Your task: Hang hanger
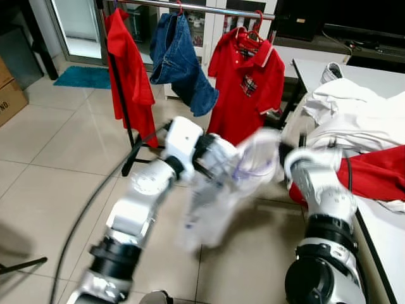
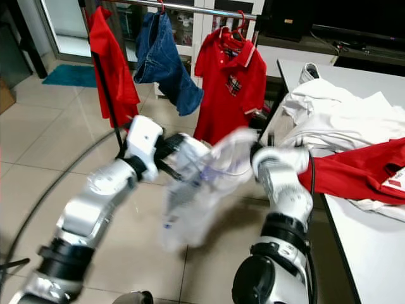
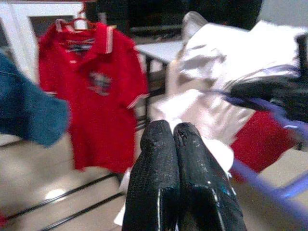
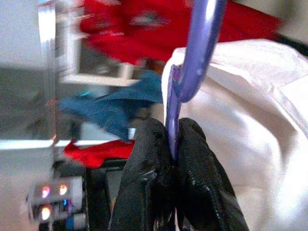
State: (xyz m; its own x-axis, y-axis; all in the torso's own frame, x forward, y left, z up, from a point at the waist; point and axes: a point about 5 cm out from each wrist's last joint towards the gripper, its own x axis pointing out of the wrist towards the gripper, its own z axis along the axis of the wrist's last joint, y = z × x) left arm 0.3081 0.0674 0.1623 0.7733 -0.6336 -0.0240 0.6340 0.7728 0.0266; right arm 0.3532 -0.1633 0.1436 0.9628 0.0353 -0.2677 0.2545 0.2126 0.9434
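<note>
A red shirt (image 1: 130,76), blue denim shorts (image 1: 180,60) and a red polo (image 1: 247,82) hang along the metal rail (image 1: 209,9). Before them, the left gripper (image 3: 174,144) pinches the blurred white shirt (image 1: 221,190); the right gripper (image 4: 172,144) clamps its purple plastic hanger (image 4: 195,62). Heaped white and red clothes (image 1: 361,126) cover the white table (image 1: 386,240).

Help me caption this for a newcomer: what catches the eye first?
A blurred white garment on a purple hanger is held up between both arms, the right gripper pinching the hanger and the left gripper shut on cloth. Behind, a red polo and jeans hang on the rail.
</note>
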